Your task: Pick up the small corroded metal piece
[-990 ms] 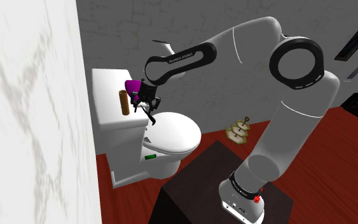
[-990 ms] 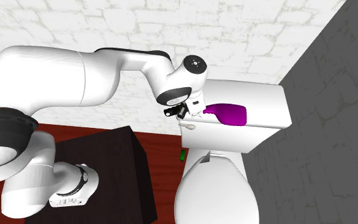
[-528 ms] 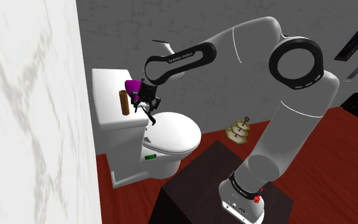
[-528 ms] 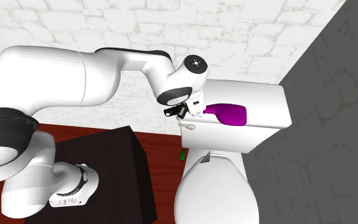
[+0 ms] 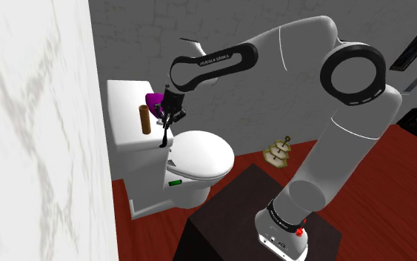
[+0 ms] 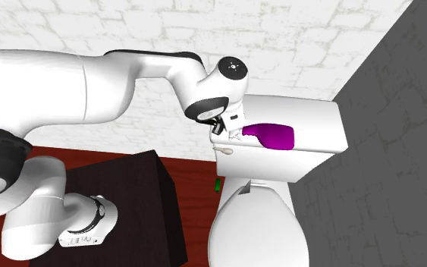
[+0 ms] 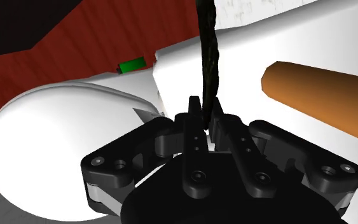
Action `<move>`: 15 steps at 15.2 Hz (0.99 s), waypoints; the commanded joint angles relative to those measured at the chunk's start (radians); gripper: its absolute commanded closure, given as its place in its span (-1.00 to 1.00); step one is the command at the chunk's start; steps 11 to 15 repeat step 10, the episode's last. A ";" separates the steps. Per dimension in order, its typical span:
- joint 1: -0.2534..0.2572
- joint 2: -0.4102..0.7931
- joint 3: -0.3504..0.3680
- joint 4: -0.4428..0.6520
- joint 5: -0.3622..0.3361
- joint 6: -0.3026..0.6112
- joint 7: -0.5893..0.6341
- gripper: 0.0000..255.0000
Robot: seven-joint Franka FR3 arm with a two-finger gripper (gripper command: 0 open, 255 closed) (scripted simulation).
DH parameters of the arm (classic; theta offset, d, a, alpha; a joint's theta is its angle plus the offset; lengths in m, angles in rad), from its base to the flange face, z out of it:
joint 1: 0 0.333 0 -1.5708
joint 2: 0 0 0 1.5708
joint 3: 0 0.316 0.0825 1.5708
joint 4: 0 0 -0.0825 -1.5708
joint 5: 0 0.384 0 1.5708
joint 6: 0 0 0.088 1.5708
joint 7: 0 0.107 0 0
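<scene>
since a second ago the arm has lifted and the wrist has turned, so the metal piece [image 5: 166, 135] now hangs almost straight down instead of slanting. the gripper [image 7: 205, 112] is clenched on the upper end of that thin dark strip, which dangles just in front of the toilet tank [image 5: 125, 93]. whether its lower tip is clear of the tank's front corner is hard to tell. to finish the lift well, keep the squeeze firm and rise straight and slowly, since a strip held by one end can swing or twist. steer away from the brown cylinder [image 5: 144, 119] and purple bottle [image 6: 274, 136] on the tank's top.
</scene>
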 commanded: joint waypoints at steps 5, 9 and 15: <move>-0.002 -0.034 0.000 0.047 0.004 -0.079 0.006 1.00; -0.003 -0.050 0.000 0.071 0.006 -0.119 0.008 1.00; -0.003 -0.050 0.000 0.071 0.006 -0.119 0.008 1.00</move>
